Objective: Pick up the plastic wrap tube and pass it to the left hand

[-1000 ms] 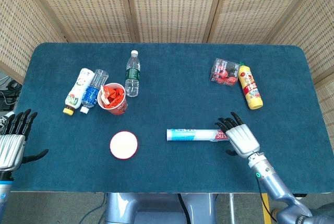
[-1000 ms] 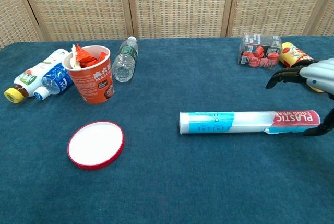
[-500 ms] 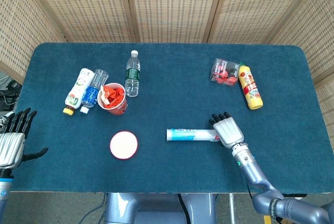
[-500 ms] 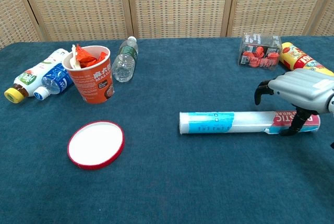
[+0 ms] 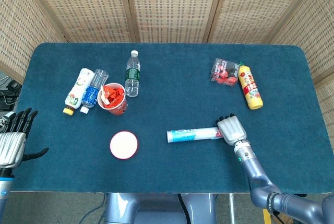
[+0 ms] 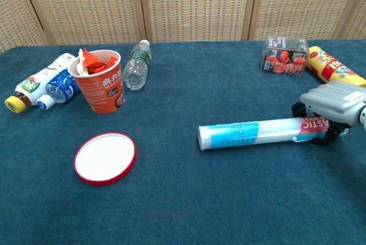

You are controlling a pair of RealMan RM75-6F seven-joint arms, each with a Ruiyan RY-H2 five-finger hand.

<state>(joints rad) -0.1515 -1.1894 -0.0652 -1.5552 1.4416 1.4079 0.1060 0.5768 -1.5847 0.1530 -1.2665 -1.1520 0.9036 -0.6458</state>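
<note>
Right hand (image 5: 231, 128) has closed down over the red-labelled right end of the plastic wrap tube (image 6: 251, 132) since half a second ago; its fingers now curl around that end, grasping it. Tube's right end looks tipped up a bit versus before, the left open end about where it was, near centre of the blue table (image 5: 172, 83). Can't tell if that left end touches the cloth.

Left hand (image 5: 12, 139) sits at the near left table edge, released, fingers spread, holding nothing, well apart from the tube.

Red-rimmed lid (image 6: 105, 157) lies flat to the left of the tube. Orange cup (image 6: 103, 80) stands far left with three bottles lying around it. Clear box of red bits (image 6: 284, 56) and yellow bottle (image 5: 251, 86) are far right.
</note>
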